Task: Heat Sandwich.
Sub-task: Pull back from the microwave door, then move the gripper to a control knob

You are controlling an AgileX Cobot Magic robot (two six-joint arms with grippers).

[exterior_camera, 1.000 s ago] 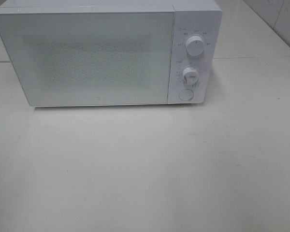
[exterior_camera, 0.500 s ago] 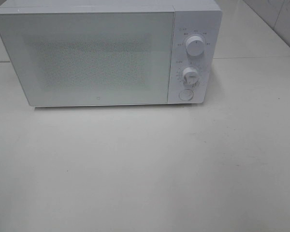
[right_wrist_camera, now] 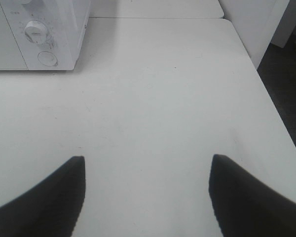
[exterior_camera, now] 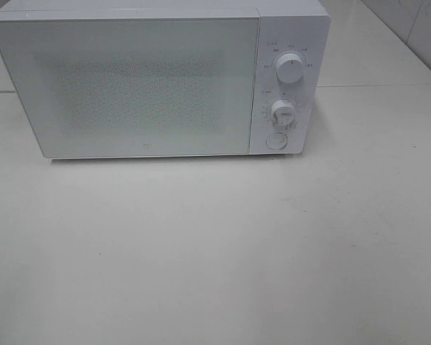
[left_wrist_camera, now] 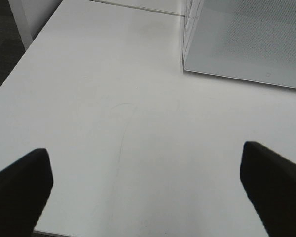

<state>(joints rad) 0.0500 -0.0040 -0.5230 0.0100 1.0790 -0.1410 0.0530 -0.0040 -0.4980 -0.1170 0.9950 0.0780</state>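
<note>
The sandwich is out of view in every frame. A white microwave (exterior_camera: 144,79) stands at the back of the table with its door closed; its corner (left_wrist_camera: 246,39) and its control panel (right_wrist_camera: 39,29) also show in the wrist views. My left gripper (left_wrist_camera: 145,158) is open over bare tabletop, left of the microwave, with nothing between its dark fingers (left_wrist_camera: 19,187). My right gripper (right_wrist_camera: 147,163) is open too, over bare tabletop right of the microwave, with empty fingers (right_wrist_camera: 246,197). Neither gripper shows in the exterior high view.
The microwave panel carries an upper knob (exterior_camera: 290,70), a lower knob (exterior_camera: 282,112) and a round button (exterior_camera: 275,141). The white table (exterior_camera: 215,251) ends at its left edge (left_wrist_camera: 19,64) and right edge (right_wrist_camera: 271,98), with dark floor beyond.
</note>
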